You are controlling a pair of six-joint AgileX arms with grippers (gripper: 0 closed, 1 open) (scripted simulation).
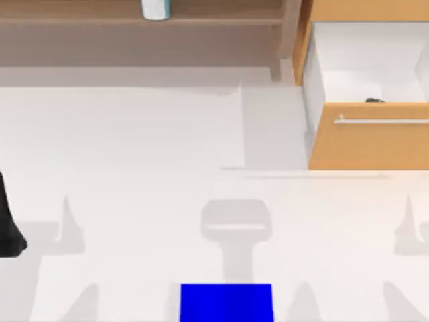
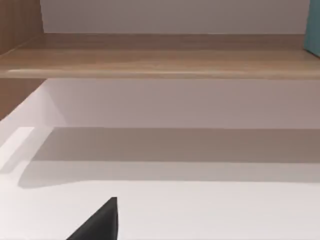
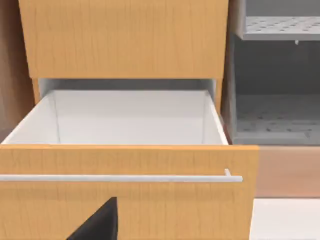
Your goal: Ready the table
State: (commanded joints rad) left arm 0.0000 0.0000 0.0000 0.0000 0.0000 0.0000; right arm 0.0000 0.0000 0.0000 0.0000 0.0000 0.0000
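Observation:
The white table [image 1: 134, 147] spreads across the top view and also lies below the shelf in the left wrist view [image 2: 200, 210]. My left arm [image 1: 9, 225] stands as a dark shape at the table's left edge. A dark part of my left gripper [image 2: 100, 224] pokes in low in the left wrist view, above bare tabletop and facing the shelf. A dark part of my right gripper [image 3: 100, 224] hangs in front of the open drawer's front panel [image 3: 125, 200].
A brown wooden shelf [image 1: 100, 23] runs along the back with a white and teal container [image 1: 155, 8] on it. At the back right, the light-orange cabinet's drawer [image 1: 369, 67] is pulled open, with a bar handle [image 1: 382, 121] and a small dark object [image 1: 373, 100] inside. A blue rectangle [image 1: 226, 303] lies at the front edge.

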